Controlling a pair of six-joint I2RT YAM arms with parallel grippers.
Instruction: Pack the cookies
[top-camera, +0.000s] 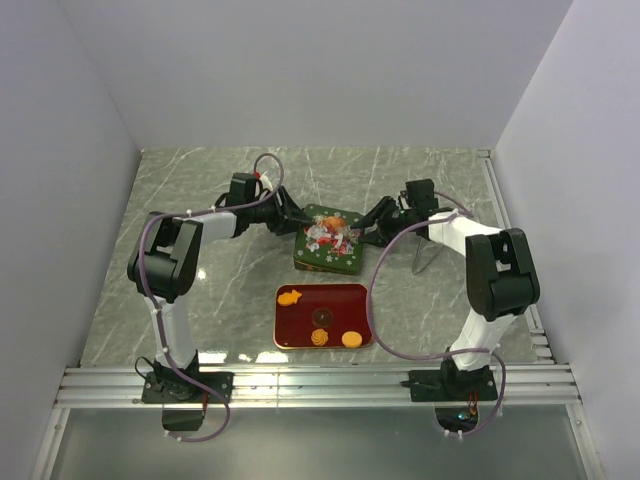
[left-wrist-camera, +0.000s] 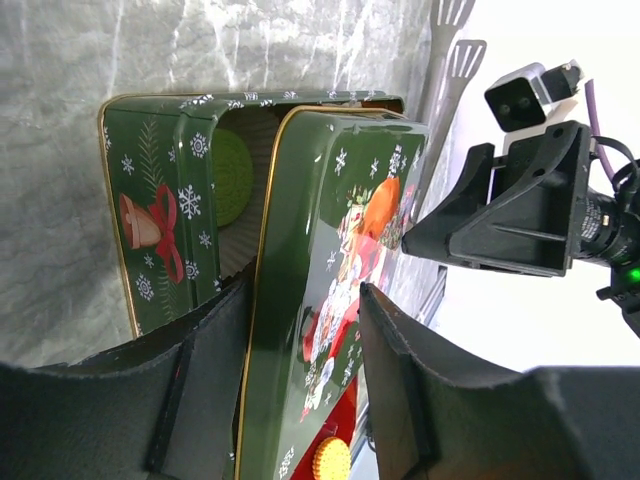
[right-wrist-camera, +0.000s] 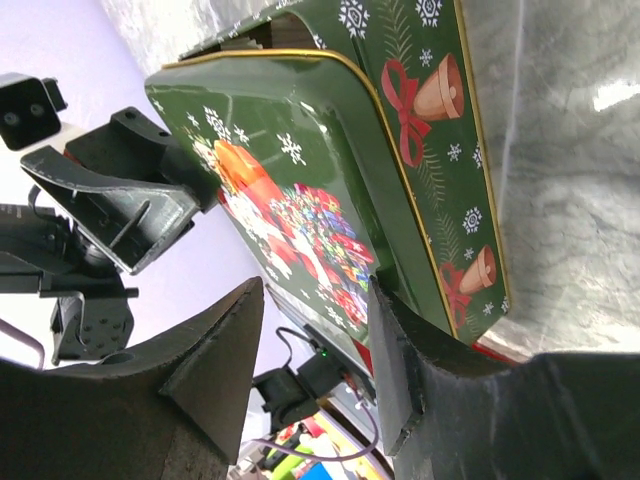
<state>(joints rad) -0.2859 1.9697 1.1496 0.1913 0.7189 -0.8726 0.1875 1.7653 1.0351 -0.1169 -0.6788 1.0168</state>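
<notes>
A green Christmas tin (top-camera: 340, 262) stands mid-table, its picture lid (top-camera: 328, 236) tilted over it. My left gripper (top-camera: 298, 225) is opening around the lid's left edge; in the left wrist view the lid (left-wrist-camera: 340, 250) lies between the fingers (left-wrist-camera: 300, 310) above the tin base (left-wrist-camera: 160, 200). A green cookie (left-wrist-camera: 232, 177) sits inside in a white paper cup. My right gripper (top-camera: 368, 232) is open; one finger (right-wrist-camera: 395, 340) touches the lid's rim (right-wrist-camera: 290, 170). An orange fish (top-camera: 290, 297), a brown cookie (top-camera: 321, 317), a swirl cookie (top-camera: 318, 338) and an orange disc (top-camera: 351, 339) lie on the red tray (top-camera: 284, 325).
The red tray lies just in front of the tin, close to the arm bases. A pair of metal tongs lies on the marble table right of the tin. The tongs' two metal heads (left-wrist-camera: 452, 50) show past the tin in the left wrist view. White walls enclose the table.
</notes>
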